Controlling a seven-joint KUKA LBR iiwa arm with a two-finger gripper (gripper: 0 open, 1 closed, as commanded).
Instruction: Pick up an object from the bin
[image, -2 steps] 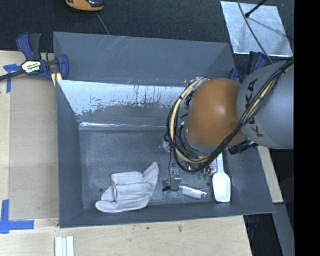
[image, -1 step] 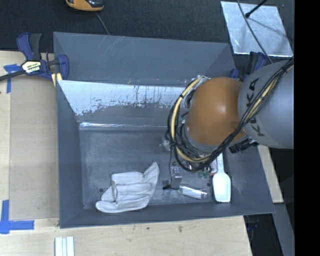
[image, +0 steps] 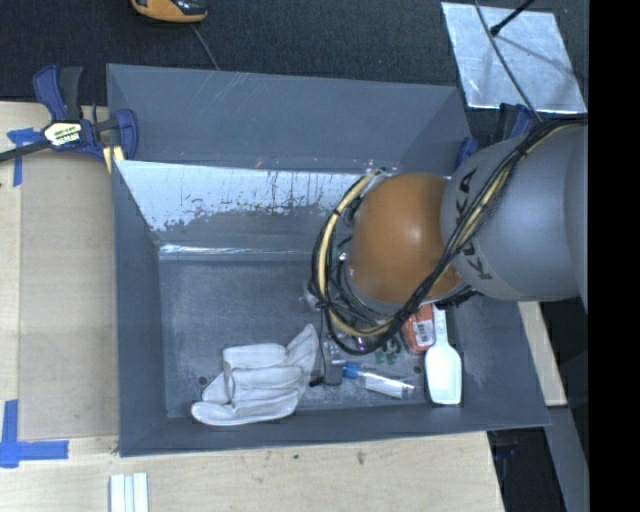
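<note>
White crumpled cloth (image: 258, 382) lies on bin (image: 215, 300) floor near front wall, left of centre. I see gripper (image: 325, 372) down low at cloth's right edge, between cloth and small white tube with blue cap (image: 378, 380). Touching cloth or just above it, I can't say. Pincer apart or together: I can't make out, orange wrist cover (image: 400, 240) and cables (image: 335, 240) block my look. Tube lies flat. Further right, white spatula (image: 443, 374) near right wall, red-labelled item (image: 422, 326) just behind it.
</note>
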